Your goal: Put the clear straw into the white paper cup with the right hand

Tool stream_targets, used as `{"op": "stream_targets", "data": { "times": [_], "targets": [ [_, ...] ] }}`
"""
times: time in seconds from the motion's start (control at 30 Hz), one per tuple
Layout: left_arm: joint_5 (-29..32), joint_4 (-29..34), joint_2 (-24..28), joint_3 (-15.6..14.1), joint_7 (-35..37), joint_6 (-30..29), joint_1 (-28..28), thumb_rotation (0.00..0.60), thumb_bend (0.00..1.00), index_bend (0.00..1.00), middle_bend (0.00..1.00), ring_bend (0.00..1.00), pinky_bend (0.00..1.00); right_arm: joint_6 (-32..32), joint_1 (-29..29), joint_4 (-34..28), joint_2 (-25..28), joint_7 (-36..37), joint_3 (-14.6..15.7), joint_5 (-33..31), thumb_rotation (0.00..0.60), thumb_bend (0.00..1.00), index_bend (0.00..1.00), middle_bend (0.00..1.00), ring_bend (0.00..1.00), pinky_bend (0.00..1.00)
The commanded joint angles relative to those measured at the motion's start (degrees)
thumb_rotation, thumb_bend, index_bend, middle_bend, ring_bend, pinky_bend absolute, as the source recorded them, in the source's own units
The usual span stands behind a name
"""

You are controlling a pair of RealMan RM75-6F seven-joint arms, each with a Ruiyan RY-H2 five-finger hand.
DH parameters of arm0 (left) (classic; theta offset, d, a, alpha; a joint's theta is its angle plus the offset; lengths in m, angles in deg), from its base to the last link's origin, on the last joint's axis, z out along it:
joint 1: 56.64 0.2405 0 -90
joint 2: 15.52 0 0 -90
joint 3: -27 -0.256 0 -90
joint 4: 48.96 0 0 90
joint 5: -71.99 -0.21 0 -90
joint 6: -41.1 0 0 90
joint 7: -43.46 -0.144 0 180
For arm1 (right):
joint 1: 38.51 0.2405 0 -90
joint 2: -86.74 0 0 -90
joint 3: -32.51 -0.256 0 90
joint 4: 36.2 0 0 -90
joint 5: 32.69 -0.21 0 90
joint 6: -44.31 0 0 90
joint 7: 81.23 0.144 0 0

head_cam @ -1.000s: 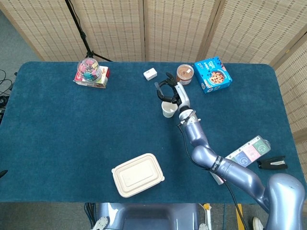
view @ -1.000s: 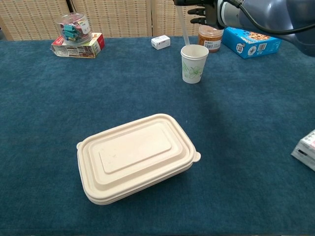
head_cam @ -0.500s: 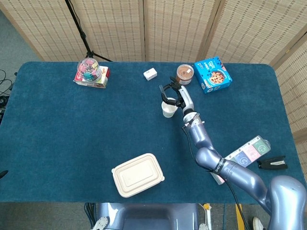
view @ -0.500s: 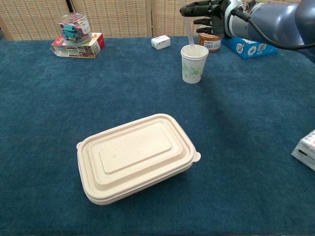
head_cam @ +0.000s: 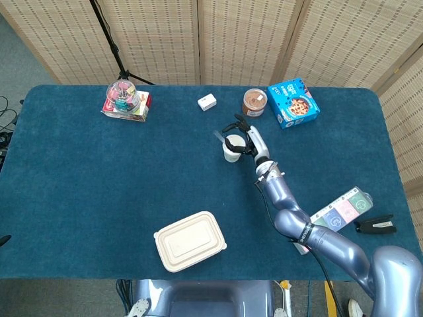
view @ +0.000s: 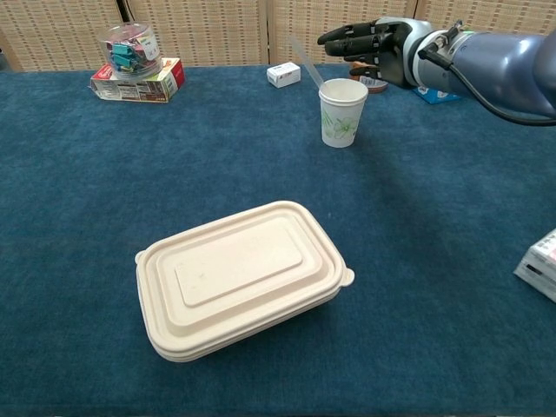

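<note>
Your right hand (view: 375, 48) hovers above and just right of the white paper cup (view: 342, 112) with its fingers spread and nothing in them, and the clear straw (view: 306, 62) stands in the cup, leaning away from your hand over the far rim. If you draw back low, your fingers could clip the rim, tipping the light cup and spilling the straw. No writing is legible; the cup shows only a green leaf print.
</note>
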Motion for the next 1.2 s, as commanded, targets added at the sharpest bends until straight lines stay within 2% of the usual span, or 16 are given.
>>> {"op": "stream_targets", "data": {
  "times": [0.03, 0.17, 0.43, 0.6, 0.7, 0.83, 0.93, 1.1, 1.2],
  "targets": [
    [-0.17, -0.03, 0.03, -0.05, 0.18, -0.07, 0.03, 0.600, 0.00, 0.00, 0.00, 0.00, 0.00, 0.70, -0.59, 0.02, -0.02, 1.41, 0.36, 2.00, 0.600, 0.48, 0.21, 0.00, 0.00, 0.00],
    [-0.22, -0.07, 0.00, -0.06, 0.14, -0.14, 0.05, 0.600, 0.00, 0.00, 0.00, 0.00, 0.00, 1.68, -1.15, -0.83, 0.43, 2.70, 0.41, 3.92, 0.600, 0.44, 0.10, 0.00, 0.00, 0.00],
    [-0.62, -0.01, -0.09, -0.19, -0.22, -0.46, 0.13, 0.600, 0.00, 0.00, 0.00, 0.00, 0.00, 7.48, -3.45, -8.40, 4.61, 3.27, -0.50, 7.85, 0.600, 0.42, 0.06, 0.00, 0.00, 0.00],
    [-1.23, 0.05, -0.17, -0.40, -0.43, -1.10, 0.38, 0.600, 0.00, 0.00, 0.00, 0.00, 0.00, 11.43, -5.70, -14.69, 9.51, -0.99, 0.66, 10.45, 0.600, 0.15, 0.03, 0.00, 0.00, 0.00],
    [-1.76, -0.07, -0.24, -0.58, -0.13, -1.95, 0.79, 0.600, 0.00, 0.00, 0.00, 0.00, 0.00, 15.11, -7.81, -18.29, 13.83, -8.42, 3.47, 13.29, 0.600, 0.06, 0.00, 0.00, 0.00, 0.00],
    [-2.73, -0.18, -0.64, -0.89, -0.80, -3.34, 1.35, 0.600, 0.00, 0.00, 0.00, 0.00, 0.00, 19.48, -11.43, -22.30, 19.03, -17.31, 7.73, 15.65, 0.600, 0.05, 0.00, 0.00, 0.00, 0.00],
    [-3.24, -0.12, -1.02, -1.03, -1.82, -4.14, 1.63, 0.600, 0.00, 0.00, 0.00, 0.00, 0.00, 21.78, -13.45, -24.23, 21.69, -21.34, 10.03, 17.12, 0.600, 0.03, 0.00, 0.00, 0.00, 0.00],
    [-4.06, 0.00, -1.76, -1.23, -3.55, -6.00, 2.36, 0.600, 0.00, 0.00, 0.00, 0.00, 0.00, 27.56, -18.69, -27.49, 27.78, -32.25, 16.42, 22.10, 0.600, 0.00, 0.00, 0.00, 0.00, 0.00],
    [-4.27, -0.18, -2.22, -1.28, -4.12, -7.07, 2.87, 0.600, 0.00, 0.00, 0.00, 0.00, 0.00, 33.90, -24.50, -30.89, 31.53, -38.99, 20.85, 23.86, 0.600, 0.00, 0.00, 0.00, 0.00, 0.00]
  ]
}}
